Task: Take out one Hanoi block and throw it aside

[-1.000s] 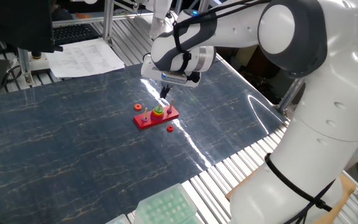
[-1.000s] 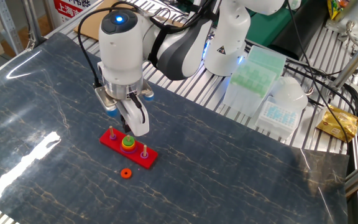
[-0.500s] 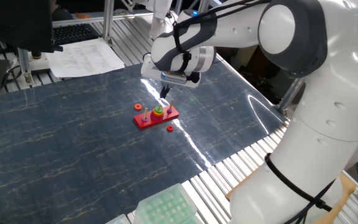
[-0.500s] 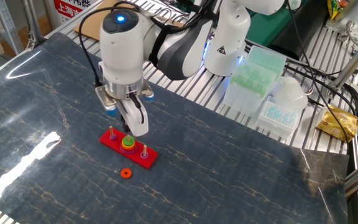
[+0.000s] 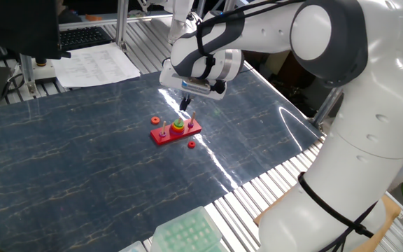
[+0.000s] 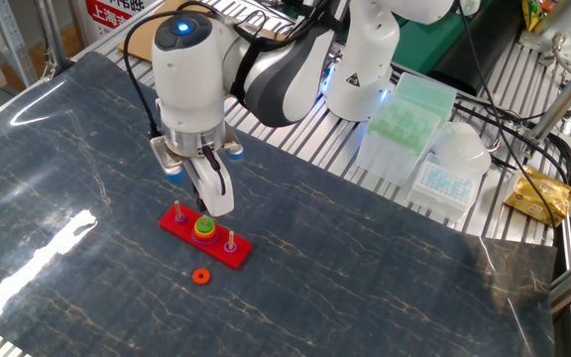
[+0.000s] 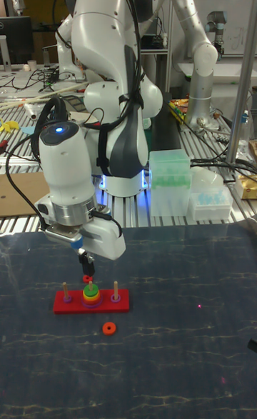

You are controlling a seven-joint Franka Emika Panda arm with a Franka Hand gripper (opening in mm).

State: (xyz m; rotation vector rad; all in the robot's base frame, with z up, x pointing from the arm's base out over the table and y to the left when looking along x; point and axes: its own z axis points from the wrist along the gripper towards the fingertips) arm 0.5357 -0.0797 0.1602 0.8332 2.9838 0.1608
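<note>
The Hanoi block [image 6: 204,224] is a tiny green ring on top of a yellow ring on the middle peg of the red three-peg base [image 6: 239,255]. It also shows in the tall fixed view as the green ring [image 7: 90,290] and in one fixed view as the green ring [image 5: 178,124]. My gripper [image 6: 209,206] hangs just above and slightly behind that peg. Its thin dark fingers are together with nothing between them, and they are apart from the ring. The gripper [image 7: 85,262] [image 5: 185,106] points straight down.
One small orange-red ring [image 6: 200,277] lies on the dark mat in front of the base, another orange-red ring [image 5: 155,120] behind it. Pale green tip racks [image 6: 404,114] and a plastic box [image 6: 444,178] stand at the mat's far edge, with papers [image 5: 96,64] on the bench.
The gripper and wrist have hardly moved above the pegs. The rings and the base have not moved.
</note>
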